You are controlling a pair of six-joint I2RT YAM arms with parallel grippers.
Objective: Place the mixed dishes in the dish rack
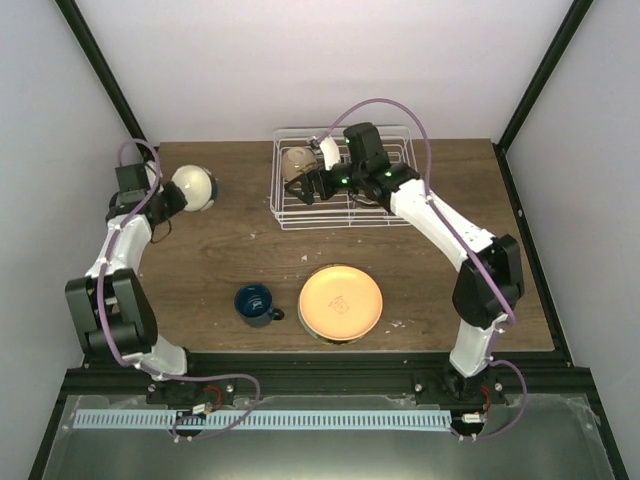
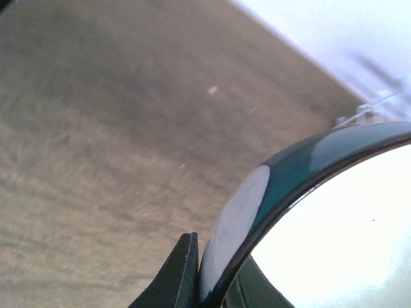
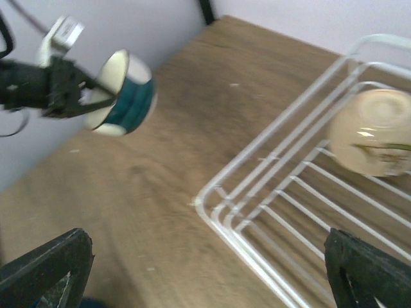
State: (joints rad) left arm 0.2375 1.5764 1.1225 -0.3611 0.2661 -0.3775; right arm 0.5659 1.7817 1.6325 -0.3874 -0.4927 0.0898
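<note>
1. holding the white bowl with blue outside (image 1: 193, 187) off the table (image 1: 220, 265) at the far left, clamped in the left gripper (image 1: 172, 198); pinching the rim with one finger (image 2: 182, 273) outside the wall and the other inside.
2. hovering the right gripper (image 1: 313, 186) over the left end of the dish rack (image 1: 390, 215), fingers spread wide and carrying nothing.
3. finding the cream bowl (image 3: 372, 131) already in the rack, mouth down on the wires; noting the dark blue mug (image 1: 257, 304) and the orange-yellow plate (image 1: 341, 302) side by side, not touching, on the near part of the table.
4. possibly catching a pale rim under the orange-yellow plate, but too thin a sliver to call a second plate.
5. judging the held bowl to be glazed ceramic: stiff, slick, fairly heavy for a rim pinch, and liable to chip on a knock.
6. expecting some swing or slip about the pinch, so favouring slow travel and a soft set-down against the wires.
7. judging the rim the right place to hold, rather than the round body, too wide and smooth for two fingers.
8. working over a dark wood-grain top, flat and hard, giving no cushion to a dropped dish.
9. working inside pale walls (image 1: 300, 70) on three sides, with black frame posts (image 1: 100, 70) slanting up at the far corners; needing to carry the bowl rightward across the table to reach the rack.
</note>
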